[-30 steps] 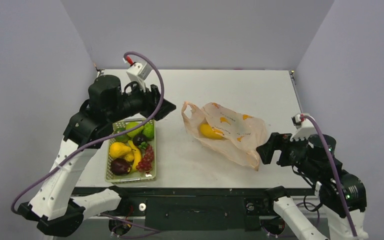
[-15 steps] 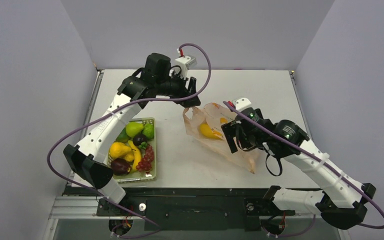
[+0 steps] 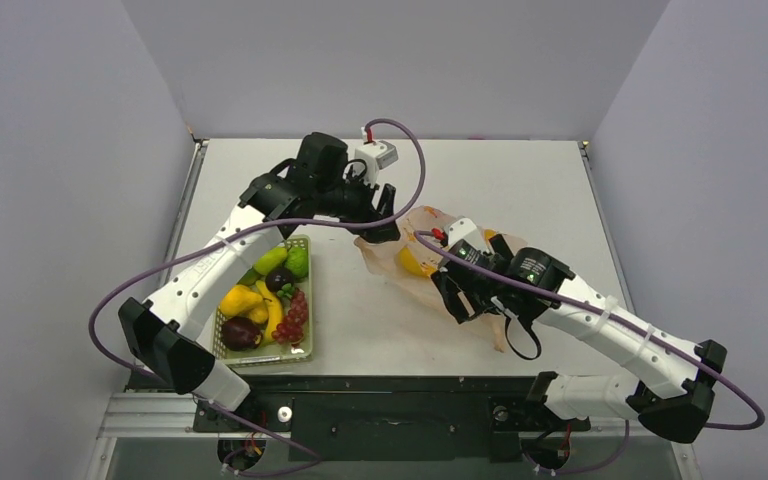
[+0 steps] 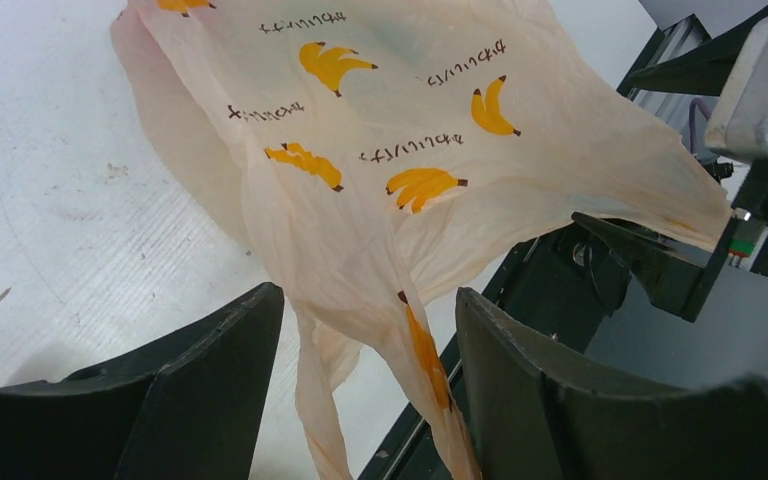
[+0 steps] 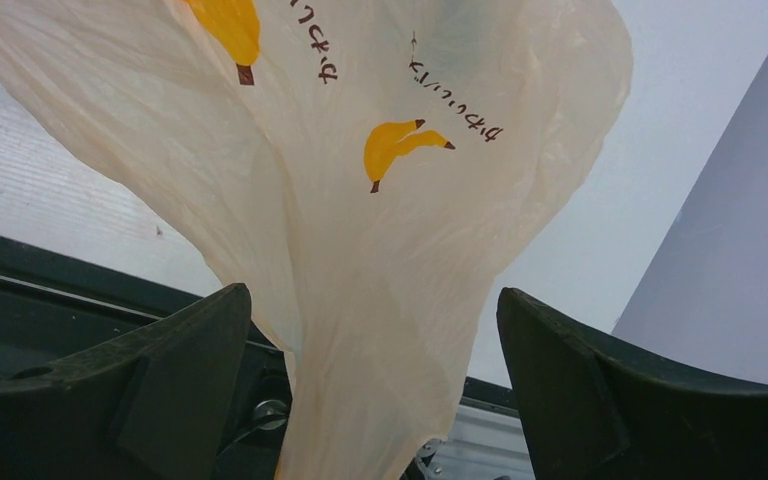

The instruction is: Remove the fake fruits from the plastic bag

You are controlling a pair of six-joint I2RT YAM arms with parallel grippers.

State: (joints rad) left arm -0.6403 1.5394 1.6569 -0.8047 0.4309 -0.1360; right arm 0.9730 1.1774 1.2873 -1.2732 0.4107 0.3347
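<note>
Jaws on both my arms stand parted, pinching nothing. Far left on the table [image 3: 520, 190] sits one green basket [image 3: 263, 359] heaped with fruits [image 3: 260, 300], at least seven. Next, my left gripper [image 3: 385, 225] hangs over the left end of the one orange bag [image 3: 422, 222], a loose strip of film dangling between its fingers. One yellow fruit [image 3: 412, 264] shows through the bag. My right gripper [image 3: 457, 300] straddles the film further right, its arm hiding much of the bag.

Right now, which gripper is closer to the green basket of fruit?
Left. The left gripper is at the bag handles, just past the basket corner; the right gripper is farther off, across the bag.
</note>
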